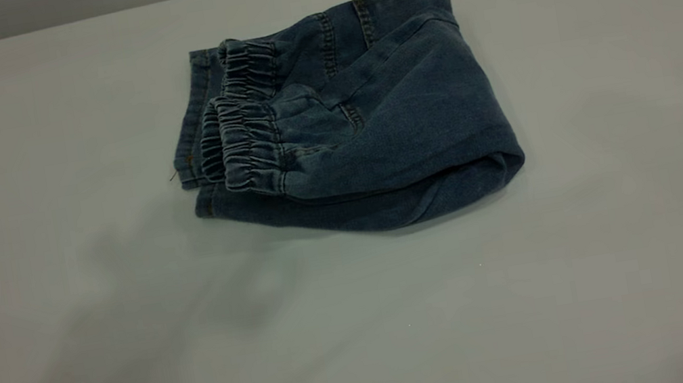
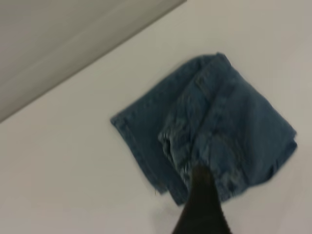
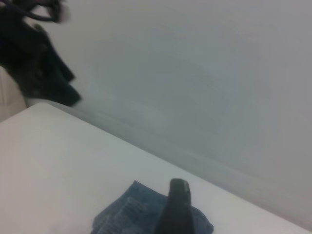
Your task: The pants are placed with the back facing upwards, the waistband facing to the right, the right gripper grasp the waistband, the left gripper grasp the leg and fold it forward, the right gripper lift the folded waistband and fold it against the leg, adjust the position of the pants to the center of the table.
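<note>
The pants [image 1: 372, 125] lie folded into a compact blue denim bundle on the table [image 1: 625, 208], a little behind its middle. The gathered waistband [image 1: 246, 131] rests on top of the bundle at its left side, over flat stitched hems [image 1: 194, 126] that stick out beneath it. The leg is partly hidden inside the fold. No gripper shows in the exterior view. In the left wrist view my left gripper [image 2: 202, 195] hangs above the pants [image 2: 209, 126], apart from them. In the right wrist view my right gripper [image 3: 176, 204] is raised over the pants [image 3: 131, 214].
The table's far edge [image 1: 147, 3] runs close behind the pants. A dark arm [image 3: 39, 58] shows against the pale wall in the right wrist view. Bare table surface surrounds the bundle on all sides.
</note>
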`<state>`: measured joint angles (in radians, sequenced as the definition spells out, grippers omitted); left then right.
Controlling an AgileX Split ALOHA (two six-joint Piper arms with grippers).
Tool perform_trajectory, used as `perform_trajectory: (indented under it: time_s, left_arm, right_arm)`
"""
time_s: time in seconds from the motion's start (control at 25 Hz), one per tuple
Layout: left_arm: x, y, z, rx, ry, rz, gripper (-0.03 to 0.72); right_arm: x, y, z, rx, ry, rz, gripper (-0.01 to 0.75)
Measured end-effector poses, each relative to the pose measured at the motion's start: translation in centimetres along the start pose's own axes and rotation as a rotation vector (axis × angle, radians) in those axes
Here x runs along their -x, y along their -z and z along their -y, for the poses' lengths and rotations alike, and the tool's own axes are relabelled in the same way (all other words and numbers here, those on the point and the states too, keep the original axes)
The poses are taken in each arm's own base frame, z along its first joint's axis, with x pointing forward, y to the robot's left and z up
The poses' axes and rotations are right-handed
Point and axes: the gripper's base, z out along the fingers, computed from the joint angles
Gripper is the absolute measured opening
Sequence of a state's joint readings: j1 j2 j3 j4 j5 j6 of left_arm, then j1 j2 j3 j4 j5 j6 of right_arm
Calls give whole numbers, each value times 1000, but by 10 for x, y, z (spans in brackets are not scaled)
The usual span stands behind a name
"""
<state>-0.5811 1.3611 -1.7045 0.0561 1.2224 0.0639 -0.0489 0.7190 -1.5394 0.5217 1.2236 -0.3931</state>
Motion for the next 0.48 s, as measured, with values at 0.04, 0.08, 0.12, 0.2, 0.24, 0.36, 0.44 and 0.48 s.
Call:
perform_trajectory:
  time_s: [0.04,0.08,0.12,0.2,0.24,0.36,0.44,0.48]
  left_arm:
    - [-10,13,0,-2,2,14,497]
    - [-20,24,1,-6,4,22,497]
    - [-31,30,2,-8,4,19,497]
    - [-55,50,3,-6,5,40,497]
    - [-66,54,3,-5,5,40,497]
    - [-103,75,5,1,5,66,497]
    - [-127,83,7,2,5,76,497]
    - [-138,89,7,3,6,92,497]
  right_arm:
    - [-6,9,-6,-3,5,13,573]
    - [-14,13,-10,-4,4,13,573]
    - [-24,19,-15,-4,3,17,573]
    - [-42,28,-23,-10,-3,18,573]
    - [-52,32,-27,-15,-10,15,573]
    - [-83,39,-35,-31,-9,5,573]
    - [-104,43,-39,-54,-1,-4,573]
    - [-116,43,-40,-68,2,-13,573]
